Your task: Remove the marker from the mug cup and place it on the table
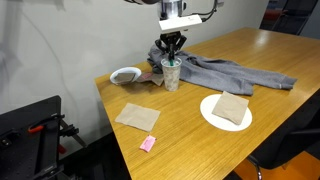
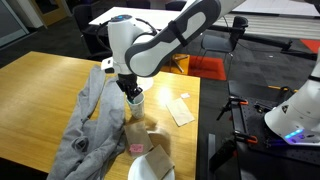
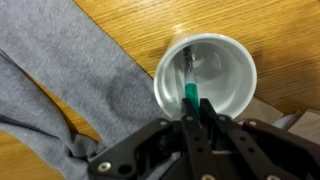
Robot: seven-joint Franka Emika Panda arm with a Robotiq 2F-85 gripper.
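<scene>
Wrist view looks pretty much straight down into the cup (image 3: 240, 75). The green marker (image 3: 189, 85) is leaning inside it, with its lower end toward the top of the frame and its upper end at the cup's lower rim. The pincer (image 3: 198, 112) comes in from the bottom edge, and its two fingers are squeezed together on that upper end of the marker. So it's got a grip, but the marker isn't out of the cup yet. A grey cloth (image 3: 70, 80) fills the left half of the frame and runs right up against the cup's left side. Bare wooden tabletop (image 3: 150, 15) shows along the top.

In both exterior views the arm drops in from the top of the frame and the pincer (image 1: 172, 48) (image 2: 131, 90) sits right on top of the cup (image 1: 172, 76) (image 2: 136, 103). A bit of the marker can be made out at the cup's mouth in one of them.

In an exterior view, a white bowl (image 1: 126, 75) sits just left of the cup. The cloth (image 1: 230, 72) stretches off to the right. A white plate (image 1: 209, 116) with a brown napkin on it is at lower right, and another brown napkin (image 1: 137, 117) lies lower left of the cup. A little pink packet (image 1: 148, 144) sits near the bottom edge of the tabletop (image 1: 190, 145).
</scene>
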